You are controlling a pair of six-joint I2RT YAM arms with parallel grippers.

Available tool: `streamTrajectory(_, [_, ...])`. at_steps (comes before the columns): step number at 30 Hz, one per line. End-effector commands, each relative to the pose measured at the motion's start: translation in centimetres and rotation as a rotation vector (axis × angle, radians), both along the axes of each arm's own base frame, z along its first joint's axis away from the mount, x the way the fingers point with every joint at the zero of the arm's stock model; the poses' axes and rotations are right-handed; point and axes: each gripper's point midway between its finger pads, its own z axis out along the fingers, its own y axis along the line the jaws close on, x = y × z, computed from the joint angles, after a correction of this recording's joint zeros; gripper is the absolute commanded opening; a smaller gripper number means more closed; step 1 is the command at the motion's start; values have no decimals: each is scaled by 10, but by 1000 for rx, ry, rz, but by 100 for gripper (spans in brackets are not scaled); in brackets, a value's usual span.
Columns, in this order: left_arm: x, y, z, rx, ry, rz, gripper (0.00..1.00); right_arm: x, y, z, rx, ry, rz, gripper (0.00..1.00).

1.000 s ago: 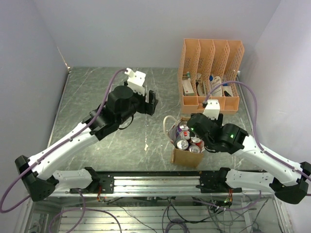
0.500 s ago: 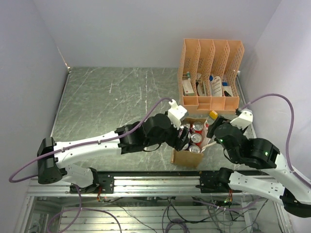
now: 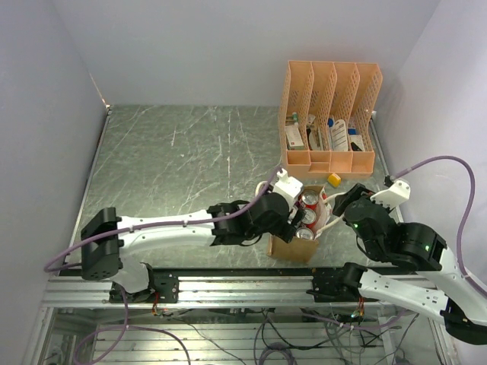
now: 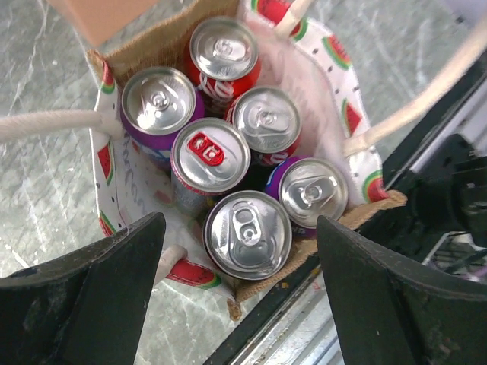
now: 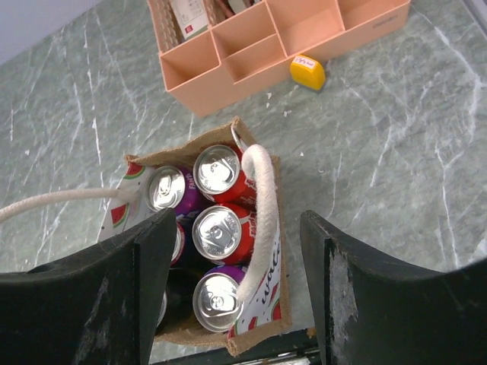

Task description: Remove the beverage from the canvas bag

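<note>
The tan canvas bag (image 3: pixel 293 245) stands at the table's near edge with white rope handles (image 5: pixel 259 205). It holds several upright red and purple beverage cans (image 3: pixel 308 201). My left gripper (image 3: pixel 291 215) hovers over the bag's left side, open and empty. In the left wrist view its jaws (image 4: pixel 240 228) straddle the bag (image 4: pixel 163 42), with a silver can top (image 4: pixel 247 234) between them. My right gripper (image 3: pixel 344 202) is just right of the bag, open and empty. In the right wrist view (image 5: pixel 236 220) it looks down on the bag (image 5: pixel 259 338) and a red can (image 5: pixel 221 233).
A peach-orange perforated file organizer (image 3: pixel 329 114) with small items stands behind the bag, also seen in the right wrist view (image 5: pixel 281 30). A small yellow object (image 3: pixel 333 179) lies between the organizer and the bag. The metal rail (image 3: pixel 243 285) runs along the table's near edge.
My left arm has swung from the table's middle to over the bag and stretched low. My right gripper has drawn back from over the bag to its right side.
</note>
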Motion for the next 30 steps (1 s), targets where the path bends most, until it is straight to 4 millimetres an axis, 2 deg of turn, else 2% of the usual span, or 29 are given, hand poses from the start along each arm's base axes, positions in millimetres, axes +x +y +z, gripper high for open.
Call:
streamTrajectory(1, [8, 1, -7, 69, -37, 84, 91, 3, -14, 2, 5, -42, -89, 65])
streamTrajectory(11, [-6, -3, -42, 135, 8, 110, 92, 9, -4, -4, -75, -29, -51, 59])
streamTrajectory(16, [-1, -1, -58, 208, 8, 161, 89, 11, 0, -5, -88, -23, -37, 54])
streamTrajectory(20, [-1, 0, -70, 277, 20, 181, 84, 10, -3, -5, -87, -23, -52, 51])
streamTrajectory(26, [-10, 0, -86, 320, 43, 169, 89, 11, -5, -3, -80, -36, -63, 50])
streamTrajectory(30, [-12, -4, -92, 335, 39, 152, 85, 11, -7, -8, -106, -15, -81, 50])
